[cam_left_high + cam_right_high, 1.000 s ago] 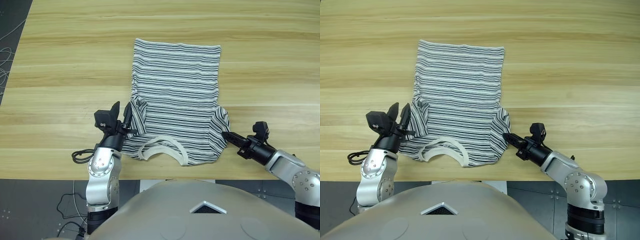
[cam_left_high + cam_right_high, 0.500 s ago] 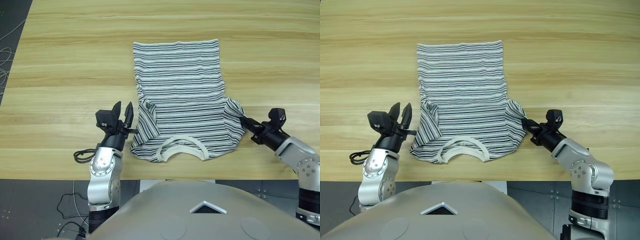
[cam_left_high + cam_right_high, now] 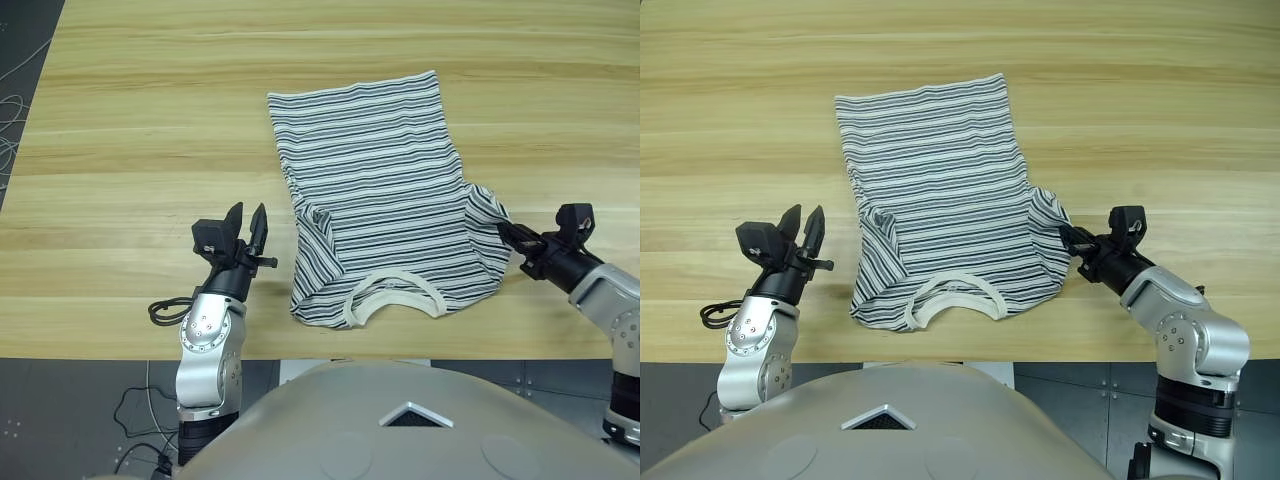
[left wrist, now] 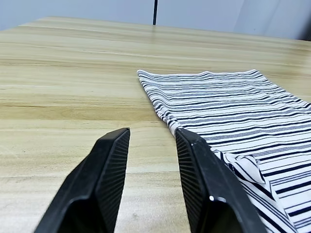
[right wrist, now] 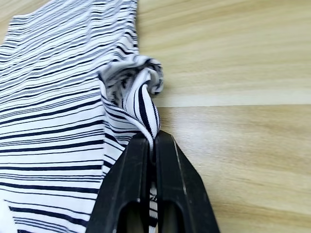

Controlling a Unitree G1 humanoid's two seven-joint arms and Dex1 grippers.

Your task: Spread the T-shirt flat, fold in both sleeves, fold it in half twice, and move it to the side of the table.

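We see one striped T-shirt [image 3: 385, 190] lying rumpled on the bench [image 3: 150, 120] between our two hands: right hand [image 3: 505, 231] pinching its sleeve, left hand [image 3: 247, 217] spread, near but not touching

The striped T-shirt [image 3: 385, 190], black and grey on white, lies on the wooden table [image 3: 150, 120] in the middle of the frame, hem toward the top, white ribbed collar [image 3: 395, 277] near the bottom edge. Its body slants from upper left to lower right. The sleeve at frame left [image 3: 315, 225] is rumpled and tucked onto the body. The sleeve at frame right [image 3: 485, 205] is drawn outward, its bunched tip pinched between the closed fingers of the right gripper [image 3: 508, 233].
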